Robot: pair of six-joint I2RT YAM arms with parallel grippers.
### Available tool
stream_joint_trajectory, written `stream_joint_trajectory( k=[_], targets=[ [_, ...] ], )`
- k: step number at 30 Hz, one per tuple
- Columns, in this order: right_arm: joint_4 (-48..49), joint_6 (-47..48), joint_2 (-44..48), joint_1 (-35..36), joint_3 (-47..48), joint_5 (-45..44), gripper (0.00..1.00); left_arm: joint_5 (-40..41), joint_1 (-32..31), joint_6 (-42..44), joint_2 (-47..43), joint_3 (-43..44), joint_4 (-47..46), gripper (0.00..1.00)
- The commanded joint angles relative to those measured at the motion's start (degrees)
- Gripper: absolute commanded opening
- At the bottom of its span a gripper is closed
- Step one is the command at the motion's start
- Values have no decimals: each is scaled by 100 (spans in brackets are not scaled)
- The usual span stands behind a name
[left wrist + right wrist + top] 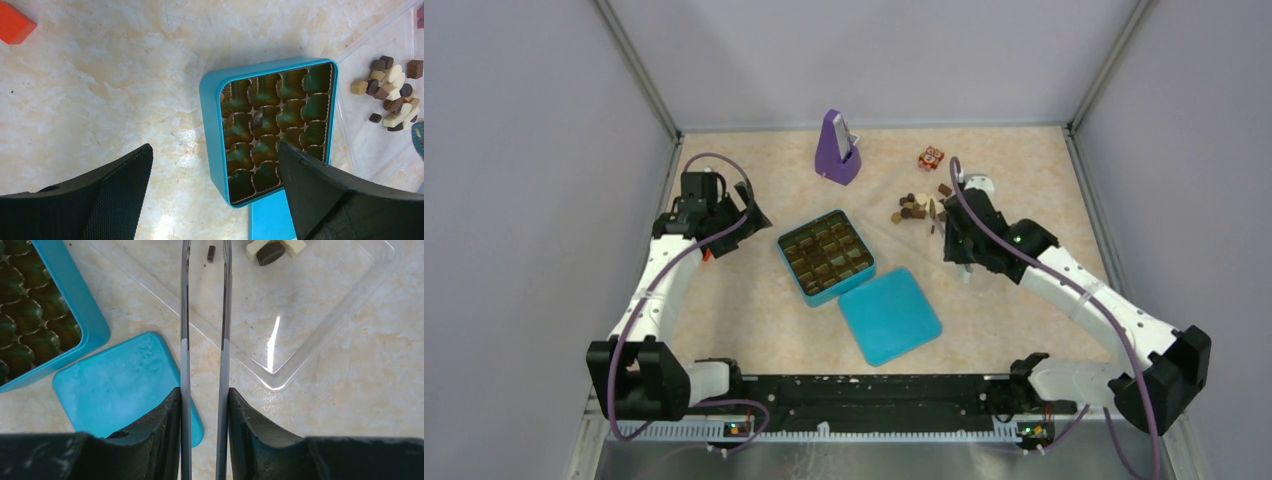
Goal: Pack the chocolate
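The chocolate (919, 207) is a small pile of dark, light brown and cream pieces at the right back, on a clear plastic tray (300, 340). It also shows in the left wrist view (390, 95). My right gripper (205, 395) is shut on metal tweezers (185, 315), whose tips reach the pile's edge. A small dark piece (211, 253) lies on the tray below the tweezers. The open blue tin (826, 256) with brown paper cups stands in the middle. My left gripper (214, 150) is open and empty, above the table to the left of the tin.
The blue lid (890, 315) lies flat just in front of the tin. A purple upright object (837, 148) stands at the back. A red-and-white cube (931, 157) sits behind the pile. An orange block (15, 25) lies by the left arm.
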State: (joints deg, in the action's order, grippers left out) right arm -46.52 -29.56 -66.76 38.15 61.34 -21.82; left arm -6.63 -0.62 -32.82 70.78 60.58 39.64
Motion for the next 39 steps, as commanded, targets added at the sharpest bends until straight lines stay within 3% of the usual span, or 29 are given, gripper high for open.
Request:
stream_joint_trajectory(
  k=[1, 8, 16, 27, 39],
  targets=[
    [-56, 258, 56, 397, 672, -77, 17, -16, 21, 22, -18, 27, -217, 99],
    [40, 570, -648, 1625, 1338, -188, 18, -49, 25, -1, -2, 7, -220, 99],
    [756, 631, -1281, 2175, 1364, 484, 18, 105, 26, 19, -82, -4, -150, 99],
    [964, 792, -1468, 2371, 1207, 900, 18, 59, 19, 12, -31, -28, -193, 99],
    [645, 591, -1399, 2487, 966, 763, 18, 54, 23, 5, -47, -47, -184, 99]
  ],
)
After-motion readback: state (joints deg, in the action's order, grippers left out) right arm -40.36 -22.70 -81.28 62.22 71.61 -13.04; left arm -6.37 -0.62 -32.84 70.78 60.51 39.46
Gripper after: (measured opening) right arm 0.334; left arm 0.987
